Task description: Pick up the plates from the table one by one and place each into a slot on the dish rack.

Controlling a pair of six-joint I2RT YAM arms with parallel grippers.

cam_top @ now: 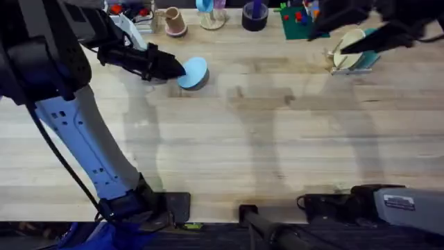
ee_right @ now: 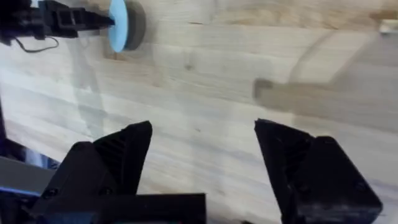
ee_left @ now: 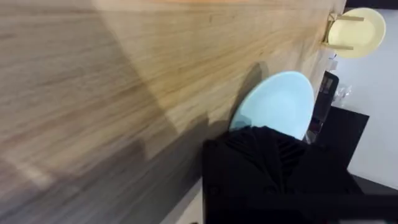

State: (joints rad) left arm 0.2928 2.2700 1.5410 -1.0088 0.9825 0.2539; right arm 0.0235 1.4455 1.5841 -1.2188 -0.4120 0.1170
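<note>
Your dish rack (cam_top: 352, 61) holds a cream-yellow plate (cam_top: 349, 46) on edge. Left gripper (cam_top: 177, 68) pinches the blue plate (cam_top: 194, 72), tilted; right gripper (ee_right: 202, 155) gapes wide.

The plate (cam_top: 193, 71) at the black left gripper (cam_top: 179, 68) is pale sky blue, the plate in the light wooden dish rack (cam_top: 352, 64) is cream-yellow (cam_top: 349, 48), the table (cam_top: 263, 139) is pale wood with long grain lines, and the right gripper (ee_right: 202, 155) is black.
</note>
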